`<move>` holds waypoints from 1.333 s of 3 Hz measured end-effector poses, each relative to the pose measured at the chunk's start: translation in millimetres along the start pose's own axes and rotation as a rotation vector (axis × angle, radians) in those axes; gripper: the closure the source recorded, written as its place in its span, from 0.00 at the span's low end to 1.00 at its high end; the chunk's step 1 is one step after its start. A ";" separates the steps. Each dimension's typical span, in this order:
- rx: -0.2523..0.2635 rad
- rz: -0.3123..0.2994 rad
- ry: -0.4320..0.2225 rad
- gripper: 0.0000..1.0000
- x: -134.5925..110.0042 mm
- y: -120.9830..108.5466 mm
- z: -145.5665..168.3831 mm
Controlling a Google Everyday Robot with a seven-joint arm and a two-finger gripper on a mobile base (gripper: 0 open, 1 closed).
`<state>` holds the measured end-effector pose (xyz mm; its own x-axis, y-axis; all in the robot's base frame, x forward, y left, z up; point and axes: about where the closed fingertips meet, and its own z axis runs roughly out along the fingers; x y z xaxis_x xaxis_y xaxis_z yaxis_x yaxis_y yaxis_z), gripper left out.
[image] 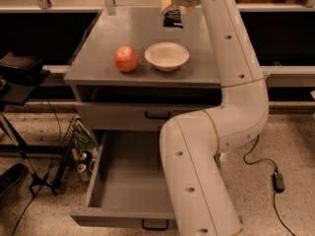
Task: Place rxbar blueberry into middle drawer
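The rxbar blueberry is a small dark bar over the grey cabinet top. My gripper is right over its upper end at the top of the camera view, with pale fingers closed on the bar. The bar hangs well above the top, in front of its back edge. The middle drawer is pulled out low in the view, its deep grey tray bare, its black handle at the front. My white arm crosses over the drawer's right side.
A red-orange round fruit and a white bowl sit on the cabinet top in front of the bar. The upper drawer front is closed. A black stand, cans and a cabled adapter are at floor level.
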<state>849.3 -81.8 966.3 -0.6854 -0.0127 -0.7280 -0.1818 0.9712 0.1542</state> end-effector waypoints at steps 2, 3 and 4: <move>0.003 -0.117 0.027 1.00 -13.1 17.0 -15.5; -0.016 -0.174 0.053 1.00 -17.3 37.6 0.0; -0.083 -0.245 0.105 1.00 -1.0 74.0 36.6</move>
<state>862.3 -1.2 954.0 -0.6828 -0.2733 -0.6776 -0.4049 0.9135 0.0396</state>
